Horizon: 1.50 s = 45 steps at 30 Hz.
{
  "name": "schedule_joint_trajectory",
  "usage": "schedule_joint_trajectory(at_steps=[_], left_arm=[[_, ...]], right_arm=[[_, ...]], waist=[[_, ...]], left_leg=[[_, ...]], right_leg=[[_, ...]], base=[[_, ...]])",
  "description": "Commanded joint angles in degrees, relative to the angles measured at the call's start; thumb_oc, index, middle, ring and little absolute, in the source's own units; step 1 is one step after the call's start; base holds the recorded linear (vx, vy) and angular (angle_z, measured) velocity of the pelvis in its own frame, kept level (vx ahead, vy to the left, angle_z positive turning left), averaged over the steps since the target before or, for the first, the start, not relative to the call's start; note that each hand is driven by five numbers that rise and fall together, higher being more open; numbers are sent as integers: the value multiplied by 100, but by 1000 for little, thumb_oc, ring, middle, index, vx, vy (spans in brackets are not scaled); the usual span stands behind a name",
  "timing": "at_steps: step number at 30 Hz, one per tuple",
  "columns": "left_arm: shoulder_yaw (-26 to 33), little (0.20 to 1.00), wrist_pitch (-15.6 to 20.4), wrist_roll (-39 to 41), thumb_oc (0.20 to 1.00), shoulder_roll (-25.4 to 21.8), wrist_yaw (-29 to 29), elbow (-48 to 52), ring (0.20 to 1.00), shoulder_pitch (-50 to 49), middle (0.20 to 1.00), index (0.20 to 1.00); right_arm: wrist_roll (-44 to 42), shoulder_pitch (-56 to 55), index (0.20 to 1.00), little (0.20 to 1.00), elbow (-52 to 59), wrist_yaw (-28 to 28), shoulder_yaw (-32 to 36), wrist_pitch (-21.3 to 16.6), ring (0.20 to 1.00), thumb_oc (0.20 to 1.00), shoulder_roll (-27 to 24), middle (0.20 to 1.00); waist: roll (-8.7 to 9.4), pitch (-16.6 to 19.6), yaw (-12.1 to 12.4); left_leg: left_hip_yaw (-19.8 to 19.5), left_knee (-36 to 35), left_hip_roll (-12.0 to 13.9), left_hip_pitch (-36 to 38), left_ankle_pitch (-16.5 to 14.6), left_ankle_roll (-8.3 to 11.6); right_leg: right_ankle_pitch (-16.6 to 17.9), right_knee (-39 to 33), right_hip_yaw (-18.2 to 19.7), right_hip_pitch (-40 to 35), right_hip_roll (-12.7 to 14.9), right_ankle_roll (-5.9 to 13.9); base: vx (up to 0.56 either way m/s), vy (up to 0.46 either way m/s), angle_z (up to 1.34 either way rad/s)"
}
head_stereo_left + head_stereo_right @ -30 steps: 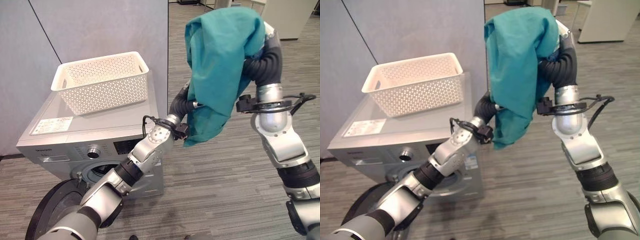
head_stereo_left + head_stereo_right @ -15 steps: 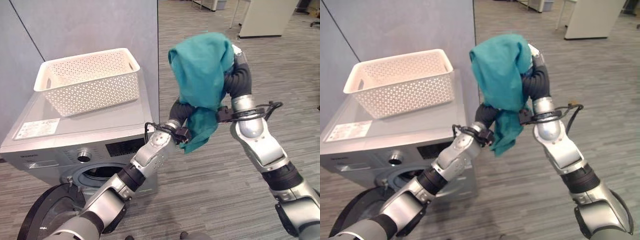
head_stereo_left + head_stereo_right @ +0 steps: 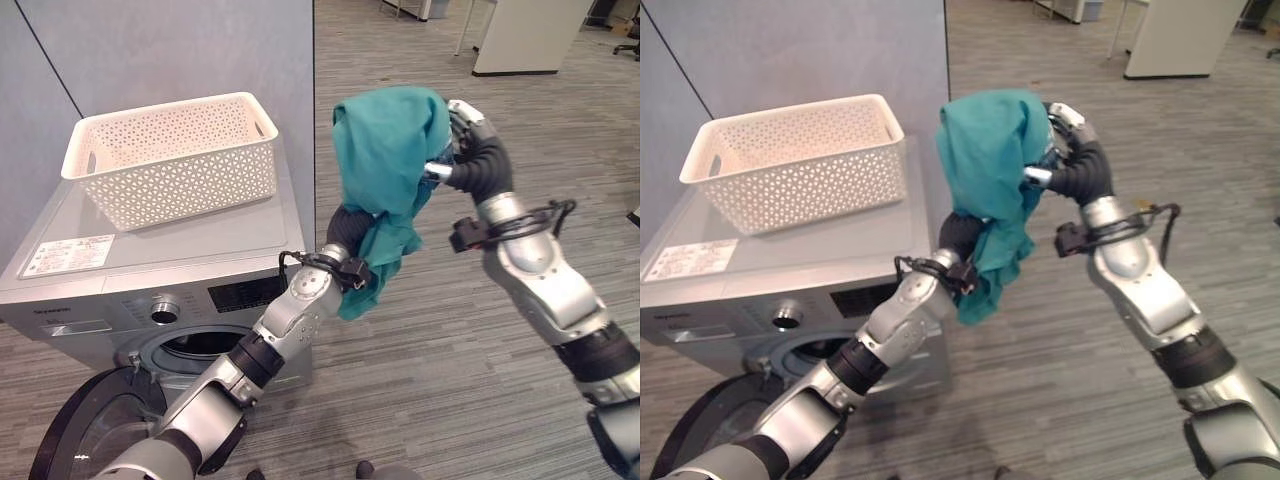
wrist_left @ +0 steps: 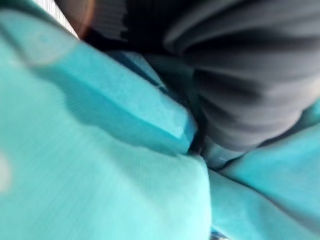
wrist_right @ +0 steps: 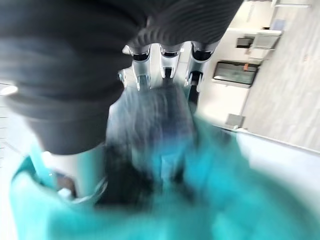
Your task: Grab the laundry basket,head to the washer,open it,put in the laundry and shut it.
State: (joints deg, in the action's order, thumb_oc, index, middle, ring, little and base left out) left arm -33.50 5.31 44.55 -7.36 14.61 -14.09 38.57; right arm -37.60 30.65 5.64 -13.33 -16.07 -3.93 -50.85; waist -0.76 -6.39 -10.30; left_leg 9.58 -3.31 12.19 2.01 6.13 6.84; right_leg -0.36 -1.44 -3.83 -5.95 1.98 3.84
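Teal cloth (image 3: pixel 385 170) draped over right hand (image 3: pixel 1065 125), hanging down onto left hand (image 3: pixel 345 225) below; left hand's fingers buried in fabric, gripping, right letting go. Soft, light, floppy; likely slips, so best pinch bunched folds. Washer (image 3: pixel 150 300) door (image 3: pixel 75 440) open, basket (image 3: pixel 170 150) left of hands.

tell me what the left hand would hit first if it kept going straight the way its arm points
Most likely the teal garment: the left hand already reaches up into its hanging folds, fingers hidden in the cloth. Beyond that, probably the right hand, which is letting go of the cloth's top, though depth is hard to judge.
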Motion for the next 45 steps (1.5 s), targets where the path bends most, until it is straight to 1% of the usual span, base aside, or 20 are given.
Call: schedule_joint_trajectory(at_steps=[1,8,9,12,13,17,19,20,21,27,29,30,32,33,35,36,38,41,43,45], left_arm=[[298,200,343,-145,200,91,-234,156,200,236,200,200],[600,200,379,-343,200,-103,-332,451,200,-47,200,200],[583,200,376,-345,200,-104,-330,458,200,-57,200,200],[717,200,370,-517,200,-208,-373,714,200,-208,200,200],[807,200,355,-636,200,-253,-415,850,200,-294,200,200],[983,200,365,-836,200,-364,-551,1151,200,-560,200,200],[1109,200,360,-832,200,-421,-611,1301,200,-828,200,200],[1107,200,359,-832,200,-423,-610,1305,200,-833,200,200],[1297,200,359,-839,200,-525,-721,1522,200,-1174,200,200],[1762,200,249,-782,200,-802,-1170,1978,200,-2513,200,200],[1887,200,221,-845,200,-941,-1388,2118,200,-2940,200,200],[1889,200,220,-845,200,-942,-1387,2120,200,-2942,200,200],[2171,200,286,-835,200,-1166,-1664,2368,200,-3567,200,200],[2180,200,279,-832,200,-1171,-1667,2384,200,-3586,200,200],[2613,200,312,-678,200,-1257,-1858,2567,200,-4296,200,200],[2623,200,305,-677,200,-1257,-1858,2580,200,-4304,200,200],[2838,200,277,-595,200,-1317,-2007,2522,200,-4806,200,200],[2896,200,272,-669,200,-1337,-1954,2187,200,-4988,200,200],[2817,200,281,-700,200,-1307,-1861,1781,200,-4965,200,200],[2803,200,319,-690,200,-1267,-1802,1577,200,-4920,200,200]], right_arm=[[-231,-251,1000,1000,-197,92,761,-361,1000,1000,-291,1000],[460,-1462,1000,1000,-454,-240,2174,-368,1000,1000,329,1000],[469,-1498,1000,1000,-429,-243,2200,-359,1000,1000,342,1000],[803,-2115,1000,1000,-469,-484,2762,-348,1000,1000,843,1000],[1049,-2498,1000,1000,-528,-609,2976,-309,1000,1000,1186,1000],[1650,-3066,1000,1000,-832,-787,3136,-132,1000,1000,1753,1000],[1721,-3366,1000,1000,-924,-762,3146,-88,1000,1000,2089,1000],[1722,-3370,1000,1000,-922,-763,3146,-87,1000,1000,2092,1000],[1733,-3595,1000,1000,-1145,-702,3100,-67,1000,1000,2393,1000],[1501,-4028,1000,1000,-2145,-603,3102,-52,1000,1000,3027,1000],[1602,-4095,1000,1000,-2759,-564,3129,-3,1000,1000,3078,1000],[1602,-4094,1000,1000,-2762,-563,3126,-6,1000,1000,3077,1000],[1510,-4132,1000,1000,-3818,-407,3125,2,1000,1000,3180,1000],[1502,-4122,1000,1000,-3848,-397,3113,-17,1000,1000,3172,1000],[1306,-3999,1000,1000,-5247,-80,2998,9,1000,1000,3243,1000],[1299,-3984,1000,1000,-5273,-72,2989,-7,1000,1000,3235,1000],[946,-3847,1000,1000,-6428,167,2996,15,1000,1000,3352,1000],[626,-3577,1000,1000,-7401,394,2885,34,1000,1000,3422,1000],[540,-3366,1000,1000,-7600,442,2705,51,1000,1000,3460,1000],[459,-3238,1000,1000,-7631,418,2608,27,1000,1000,3489,1000]], waist=[[-4,291,-35],[-88,316,-148],[-79,322,-136],[-128,325,-185],[-168,307,-211],[-210,286,-180],[-218,276,-150],[-215,279,-152],[-249,211,-86],[-285,53,84],[-284,5,156],[-284,6,153],[-285,-101,322],[-283,-94,313],[-231,-206,571],[-246,-193,565],[-221,-252,826],[-178,-398,1035],[-171,-624,1151],[-179,-773,1182]], left_leg=[[105,-169,388,-321,511,225],[157,-169,374,-284,487,208],[158,-169,373,-282,487,208],[181,-169,359,-269,481,194],[177,-168,350,-264,476,176],[135,-150,328,-280,477,156],[100,-137,319,-290,486,144],[97,-137,317,-291,486,144],[72,-114,309,-316,510,137],[-18,-75,276,-363,535,108],[-71,-71,265,-397,540,97],[-72,-71,264,-399,540,97],[-151,-72,262,-490,566,98],[-154,-72,262,-493,566,99],[-266,-69,234,-593,559,90],[-271,-76,250,-619,580,89],[-372,-70,250,-736,601,89],[-490,-4,227,-952,631,88],[-569,62,225,-1144,663,92],[-624,121,216,-1286,665,87]], right_leg=[[-994,780,84,44,125,17],[-989,783,155,63,137,23],[-990,784,155,62,138,23],[-1004,778,162,51,152,17],[-1012,789,163,46,162,13],[-1055,801,132,8,174,-5],[-1070,802,95,-14,178,-21],[-1071,802,92,-15,179,-21],[-1084,811,69,-21,180,-36],[-1113,849,-13,-57,192,-69],[-1126,852,-62,-62,199,-71],[-1127,852,-64,-62,199,-71],[-1127,844,-146,-50,189,-79],[-1128,844,-148,-49,189,-80],[-1139,803,-258,-43,186,-75],[-1109,785,-259,-23,168,-78],[-1094,721,-376,-29,153,-75],[-1096,715,-516,16,150,-70],[-1090,813,-588,169,154,-76],[-1097,934,-646,345,165,-77]], base=[[0,0,0],[-5,-9,-3],[0,0,0],[-5,-11,0],[-11,-32,1],[-10,-33,4],[-9,-39,6],[-21,-43,2],[-18,-39,2],[-18,-16,9],[-17,-9,12],[-23,-1,10],[-41,-8,12],[-68,-20,25],[-47,-16,28],[-8,-6,22],[-5,-13,16],[-43,-9,30],[-106,-1,33],[-143,21,11]])
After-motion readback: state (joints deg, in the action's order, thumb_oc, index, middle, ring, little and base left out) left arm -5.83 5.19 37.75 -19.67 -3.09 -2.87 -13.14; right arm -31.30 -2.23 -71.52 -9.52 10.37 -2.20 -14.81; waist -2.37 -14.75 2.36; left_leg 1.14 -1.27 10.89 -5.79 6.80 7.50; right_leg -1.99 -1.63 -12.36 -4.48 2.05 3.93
